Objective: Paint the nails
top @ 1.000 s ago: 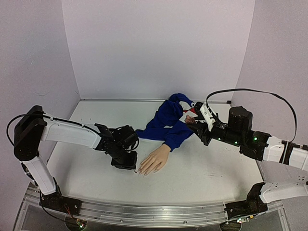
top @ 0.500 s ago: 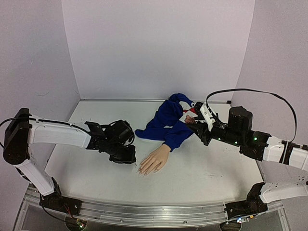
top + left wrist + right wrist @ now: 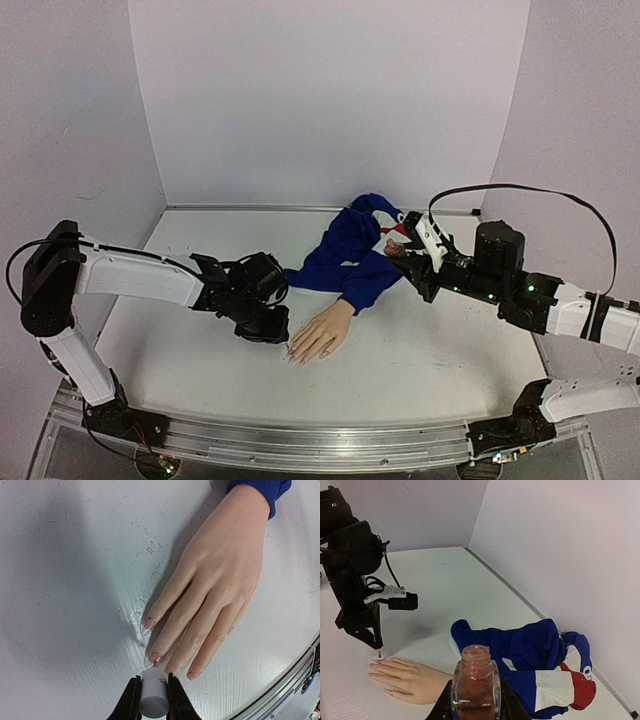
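The beige mannequin hand (image 3: 322, 333) lies flat on the table with its fingers pointing toward the near edge, its wrist in a blue sleeve (image 3: 365, 285). The nails (image 3: 149, 623) show pinkish polish on two fingers. My left gripper (image 3: 152, 680) is shut on the white brush cap (image 3: 153, 695). The brush tip hovers just above a fingernail (image 3: 155, 657). My right gripper (image 3: 475, 702) hovers over the sleeve, shut on the open bottle of pink polish (image 3: 475, 685) and holding it upright.
A crumpled blue, white and red jacket (image 3: 555, 655) lies behind the hand toward the back wall. A metal rail (image 3: 300, 440) runs along the table's near edge, close to the fingertips. Walls close off the left, back and right sides.
My left gripper has shifted slightly at the fingertips, first away to the left and then back toward them. The right arm and its bottle have not moved.
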`<act>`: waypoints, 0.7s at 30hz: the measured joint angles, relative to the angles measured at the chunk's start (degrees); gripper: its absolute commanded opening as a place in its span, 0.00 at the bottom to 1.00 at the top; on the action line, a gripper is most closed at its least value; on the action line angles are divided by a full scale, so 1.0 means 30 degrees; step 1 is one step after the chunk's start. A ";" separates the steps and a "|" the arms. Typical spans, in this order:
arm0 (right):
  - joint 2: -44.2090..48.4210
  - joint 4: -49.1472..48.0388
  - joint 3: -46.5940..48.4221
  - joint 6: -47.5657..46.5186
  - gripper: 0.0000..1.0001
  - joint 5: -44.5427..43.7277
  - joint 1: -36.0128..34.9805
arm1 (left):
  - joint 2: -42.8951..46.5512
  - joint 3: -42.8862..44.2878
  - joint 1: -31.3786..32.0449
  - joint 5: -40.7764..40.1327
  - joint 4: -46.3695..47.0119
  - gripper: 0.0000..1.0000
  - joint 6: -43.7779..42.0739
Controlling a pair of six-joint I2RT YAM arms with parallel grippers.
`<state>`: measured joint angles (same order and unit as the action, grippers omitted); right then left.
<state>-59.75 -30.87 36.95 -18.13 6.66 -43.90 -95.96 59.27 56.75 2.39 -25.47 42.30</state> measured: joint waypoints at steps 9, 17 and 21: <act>0.0000 0.0000 0.0000 0.0000 0.00 -0.0007 0.0000 | -0.0342 0.0503 0.0000 0.0197 0.0000 0.00 -0.0117; 0.0000 0.0000 0.0000 0.0000 0.00 -0.0007 0.0000 | -0.0656 0.0823 0.0000 0.0197 -0.0189 0.00 -0.0102; 0.0000 0.0000 0.0000 -0.0007 0.00 -0.0007 0.0000 | -0.0736 0.0860 0.0000 0.0197 -0.0561 0.00 -0.0095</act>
<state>-59.75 -30.87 36.95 -18.15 6.63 -43.90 -98.17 61.84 56.75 2.98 -27.16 42.02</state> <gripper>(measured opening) 0.217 0.151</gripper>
